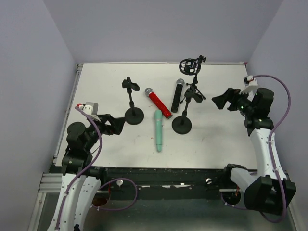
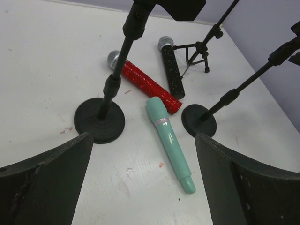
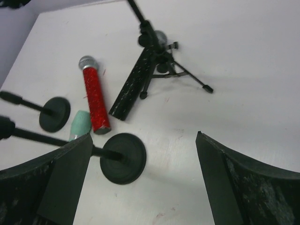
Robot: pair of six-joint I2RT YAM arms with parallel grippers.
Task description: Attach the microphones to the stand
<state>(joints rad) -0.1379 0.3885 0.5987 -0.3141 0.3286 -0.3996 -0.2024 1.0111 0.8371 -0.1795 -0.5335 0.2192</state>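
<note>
My left gripper (image 1: 114, 125) and right gripper (image 1: 220, 101): jaws spread wide, both empty. Red microphone (image 1: 159, 103), mint-green microphone (image 1: 158, 130) and black microphone (image 1: 178, 95) lie flat on the table (image 1: 96, 91).

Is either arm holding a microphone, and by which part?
Nothing is held: left gripper and right gripper stand open, empty. Red microphone, green microphone, black microphone lie on the table.

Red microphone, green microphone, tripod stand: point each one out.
red microphone (image 1: 160, 105), top external view, middle of its red body.
green microphone (image 1: 158, 131), top external view, middle of its handle.
tripod stand (image 2: 202, 47), left wrist view, hub where legs meet.
</note>
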